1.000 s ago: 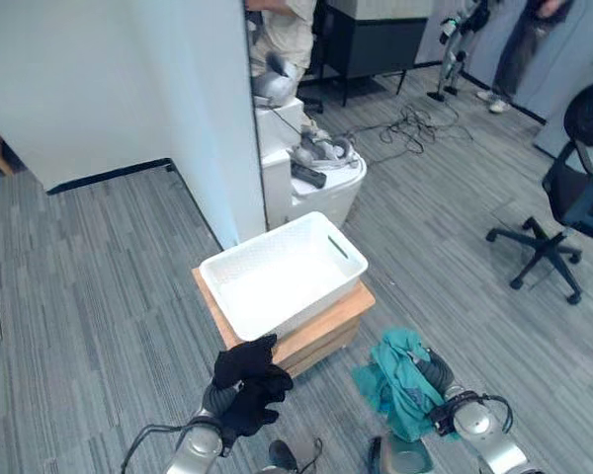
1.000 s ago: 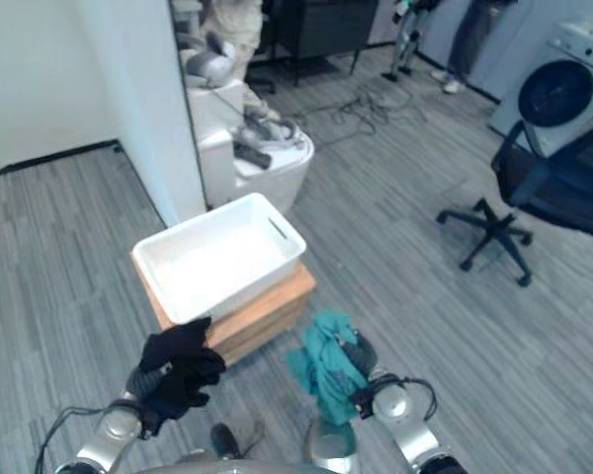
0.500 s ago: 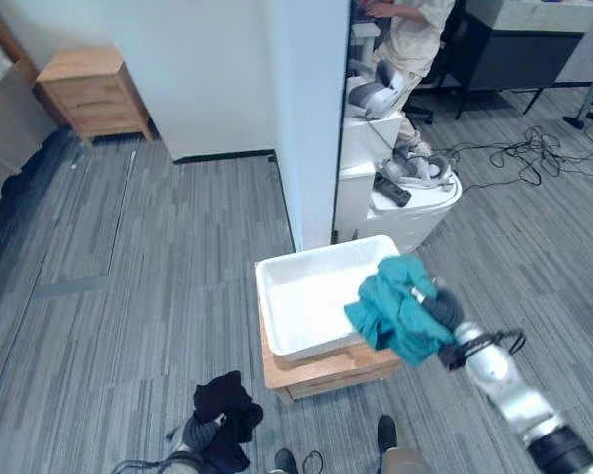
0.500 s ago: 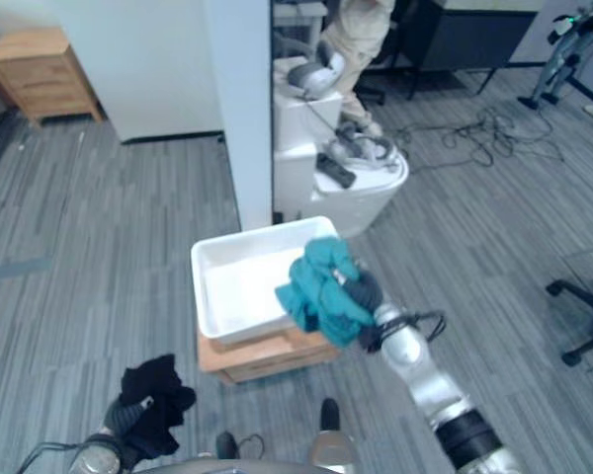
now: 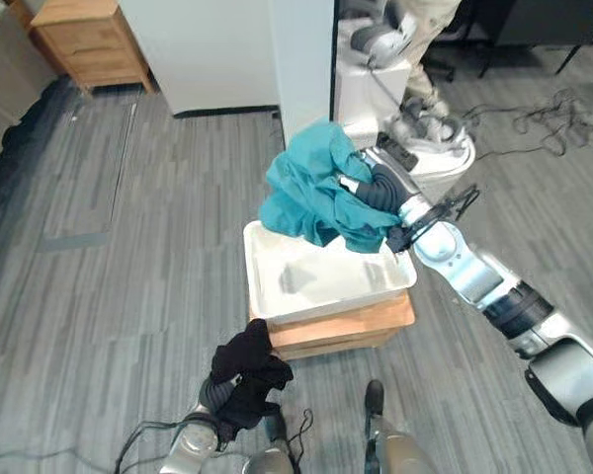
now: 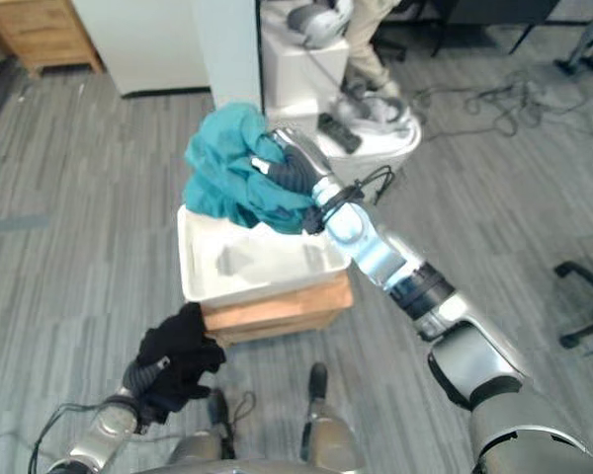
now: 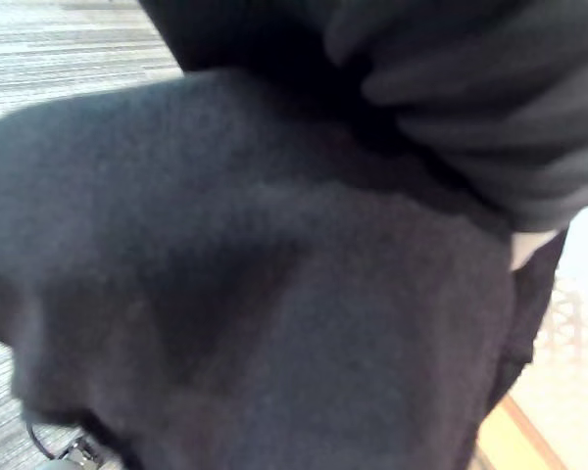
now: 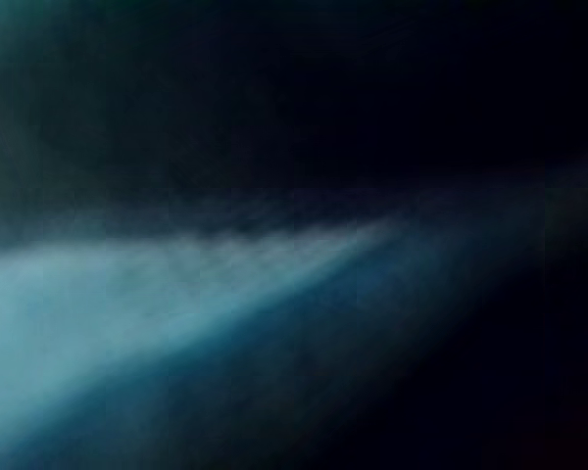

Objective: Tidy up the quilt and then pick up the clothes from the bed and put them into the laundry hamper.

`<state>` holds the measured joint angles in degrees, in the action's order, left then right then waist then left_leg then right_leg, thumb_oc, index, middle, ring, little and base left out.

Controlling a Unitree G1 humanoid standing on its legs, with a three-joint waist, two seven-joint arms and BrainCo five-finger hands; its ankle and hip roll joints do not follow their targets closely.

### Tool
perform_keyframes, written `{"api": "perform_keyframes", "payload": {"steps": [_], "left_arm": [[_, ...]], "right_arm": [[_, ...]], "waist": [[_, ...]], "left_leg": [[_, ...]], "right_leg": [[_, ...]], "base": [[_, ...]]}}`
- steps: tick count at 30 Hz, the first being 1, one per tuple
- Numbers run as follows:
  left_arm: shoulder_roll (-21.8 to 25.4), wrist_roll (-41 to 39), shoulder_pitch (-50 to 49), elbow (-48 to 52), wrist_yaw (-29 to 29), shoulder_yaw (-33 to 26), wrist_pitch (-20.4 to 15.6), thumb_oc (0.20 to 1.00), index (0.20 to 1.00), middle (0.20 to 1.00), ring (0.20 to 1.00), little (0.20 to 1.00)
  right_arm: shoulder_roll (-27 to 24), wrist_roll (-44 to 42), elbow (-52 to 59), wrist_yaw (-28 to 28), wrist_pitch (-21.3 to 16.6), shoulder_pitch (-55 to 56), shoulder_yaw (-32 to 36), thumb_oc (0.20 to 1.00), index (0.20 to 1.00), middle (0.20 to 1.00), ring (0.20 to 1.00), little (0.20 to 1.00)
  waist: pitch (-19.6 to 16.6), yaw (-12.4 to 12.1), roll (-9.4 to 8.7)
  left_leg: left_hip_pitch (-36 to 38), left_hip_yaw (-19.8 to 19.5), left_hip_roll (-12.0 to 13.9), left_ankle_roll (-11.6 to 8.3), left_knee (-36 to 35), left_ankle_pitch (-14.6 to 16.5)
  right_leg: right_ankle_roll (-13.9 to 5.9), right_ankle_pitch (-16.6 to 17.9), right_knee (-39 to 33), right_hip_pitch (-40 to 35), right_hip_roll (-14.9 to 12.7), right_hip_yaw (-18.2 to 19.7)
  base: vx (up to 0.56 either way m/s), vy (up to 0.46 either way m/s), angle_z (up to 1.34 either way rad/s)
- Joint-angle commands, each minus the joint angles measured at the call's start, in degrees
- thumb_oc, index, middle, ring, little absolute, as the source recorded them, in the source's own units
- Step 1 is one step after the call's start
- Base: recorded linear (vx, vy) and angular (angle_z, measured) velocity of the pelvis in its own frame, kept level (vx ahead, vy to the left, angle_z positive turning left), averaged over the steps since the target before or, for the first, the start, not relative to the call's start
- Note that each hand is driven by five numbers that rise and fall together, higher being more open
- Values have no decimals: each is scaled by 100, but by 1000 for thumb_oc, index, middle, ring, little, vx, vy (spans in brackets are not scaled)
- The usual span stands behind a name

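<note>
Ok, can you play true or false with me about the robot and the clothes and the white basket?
1. The right hand holds the teal garment above the white basket. True.
2. The black garment already lies inside the basket. False: the left hand holds it low, in front of the basket.
3. The basket sits on a wooden stand. True.
4. The basket is full of clothes. False: its white bottom is bare.
5. The teal garment lies on the grey floor. False: it hangs in the air from the right hand.
</note>
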<state>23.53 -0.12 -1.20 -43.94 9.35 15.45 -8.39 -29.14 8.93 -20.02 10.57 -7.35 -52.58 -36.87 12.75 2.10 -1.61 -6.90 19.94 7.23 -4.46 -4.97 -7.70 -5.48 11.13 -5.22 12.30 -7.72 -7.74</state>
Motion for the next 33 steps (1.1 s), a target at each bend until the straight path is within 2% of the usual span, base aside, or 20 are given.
{"api": "perform_keyframes", "payload": {"steps": [1,2,3,7,9,10,11,14,16,18,19,21,23,25,27,28,29,30,31,33], "left_arm": [[489,-380,797,21,384,123,-451,200,200,200,200,200],[486,-381,805,18,384,122,-453,200,200,200,200,200],[512,-455,910,51,405,172,-531,200,200,200,200,200],[478,-503,1022,107,428,248,-631,200,200,200,200,200],[483,-492,1026,145,432,250,-648,200,200,200,200,200],[483,-492,1026,145,432,250,-648,200,200,200,200,200],[480,-503,1029,273,447,213,-696,200,200,200,200,200],[496,-553,925,611,459,73,-767,200,200,200,200,200],[592,-521,809,1224,456,-209,-861,200,200,200,200,200],[622,-515,766,1418,448,-298,-886,200,200,200,200,200],[705,-483,683,1805,408,-478,-944,200,200,200,200,200],[761,-483,637,2006,371,-548,-969,200,200,200,200,200],[821,-621,565,2377,243,-842,-1039,200,200,200,200,200],[801,-746,556,2436,163,-899,-1023,200,200,200,200,200],[789,-848,721,3128,200,-1068,-972,200,200,200,200,200],[792,-845,707,3158,200,-1068,-950,200,200,200,200,200],[782,-702,850,3494,287,-1129,-991,200,200,200,200,200],[786,-699,850,3499,289,-1125,-988,200,200,200,200,200],[718,-722,1189,3695,471,-1186,-1031,200,200,200,200,200],[693,-682,1507,3734,629,-1120,-983,200,200,200,200,200]], "right_arm": [[-241,-15,-379,426,-81,-1226,18,200,200,200,200,200],[-241,-18,-391,429,-87,-1239,13,200,200,200,200,200],[-230,-48,-795,526,-76,-1537,-59,200,200,200,200,200],[-198,-52,-1409,710,-51,-1763,-108,200,200,200,200,200],[-222,-52,-1489,731,-40,-1769,-101,200,200,200,200,200],[-222,-52,-1489,731,-40,-1769,-101,357,357,357,357,357],[-237,-5,-1522,724,22,-1665,-100,1000,1000,1000,1000,1000],[-317,236,-1333,719,70,-1340,-52,1000,1000,1000,1000,1000],[-578,607,-678,689,51,-366,176,1000,1000,1000,1000,1000],[-655,730,-418,677,32,15,296,1000,1000,1000,1000,1000],[-901,967,144,617,-25,791,602,1000,1000,1000,1000,1000],[-1011,1107,439,585,-69,1236,813,1000,1000,1000,1000,1000],[-1274,1324,959,534,-165,2322,1416,1000,1000,1000,1000,1000],[-1290,1367,1097,480,-168,2690,1597,1000,1000,1000,1000,1000],[-1246,1495,1384,407,-193,3438,1997,1000,1000,1000,1000,1000],[-1245,1498,1404,399,-188,3460,2015,1000,1000,1000,1000,1000],[-1049,1479,1364,416,-184,3877,2131,1000,1000,1000,1000,1000],[-1046,1481,1373,413,-183,3888,2141,1000,1000,1000,1000,1000],[-876,1446,1315,396,-165,4268,2257,1000,1000,1000,1000,1000],[-737,1414,1342,384,-169,4600,2354,1000,1000,1000,1000,1000]], "waist": [[658,-223,413],[648,-224,416],[745,-275,516],[902,-321,667],[914,-321,680],[915,-320,681],[931,-307,684],[897,-286,653],[764,-208,563],[695,-188,527],[570,-107,462],[472,-68,416],[268,73,334],[193,107,309],[34,290,278],[31,279,272],[-54,389,266],[-64,374,259],[-144,538,271],[-193,652,283]], "left_leg": [[-86,25,297,-292,-3,308],[-104,26,299,-293,-3,305],[-353,45,326,-346,-3,225],[-734,67,411,-431,-3,128],[-778,66,423,-447,-3,117],[-777,66,423,-447,-3,117],[-805,72,438,-468,-3,105],[-739,54,445,-462,-3,118],[-520,42,444,-436,-3,190],[-445,44,444,-420,-3,207],[-227,44,443,-399,-3,296],[-124,42,435,-384,-3,319],[183,62,427,-365,-3,432],[280,78,432,-353,-3,446],[532,150,437,-343,-3,539],[522,156,437,-340,-3,518],[665,210,438,-333,-3,578],[645,219,439,-330,-3,551],[771,291,441,-328,-3,606],[834,344,444,-319,-3,601]], "right_leg": [[-476,-566,22,-56,-476,38],[-475,-562,22,-38,-474,40],[-493,-498,22,211,-495,49],[-544,-454,22,552,-511,40],[-549,-440,22,605,-511,46],[-550,-440,22,604,-511,45],[-543,-414,22,648,-488,56],[-521,-429,22,584,-463,63],[-491,-513,22,381,-430,47],[-477,-534,22,319,-420,39],[-473,-624,22,100,-407,15],[-466,-655,22,-7,-395,4],[-472,-783,22,-301,-353,-35],[-457,-802,22,-383,-339,-34],[-474,-880,22,-573,-301,-14],[-467,-861,22,-559,-300,-6],[-468,-909,22,-653,-277,34],[-458,-885,22,-625,-275,47],[-471,-921,22,-695,-261,81],[-465,-891,22,-710,-253,123]], "base": [[-51,-17,12],[-99,-32,12],[-70,-8,1],[-66,-18,-1],[0,0,0],[0,0,0],[4,-33,-5],[19,-28,-3],[45,-48,11],[77,-53,4],[154,-82,-2],[129,-64,1],[138,-46,-4],[83,-13,-3],[91,3,-12],[85,17,-8],[29,2,-10],[97,23,-15],[64,21,-25],[61,17,-18]]}}
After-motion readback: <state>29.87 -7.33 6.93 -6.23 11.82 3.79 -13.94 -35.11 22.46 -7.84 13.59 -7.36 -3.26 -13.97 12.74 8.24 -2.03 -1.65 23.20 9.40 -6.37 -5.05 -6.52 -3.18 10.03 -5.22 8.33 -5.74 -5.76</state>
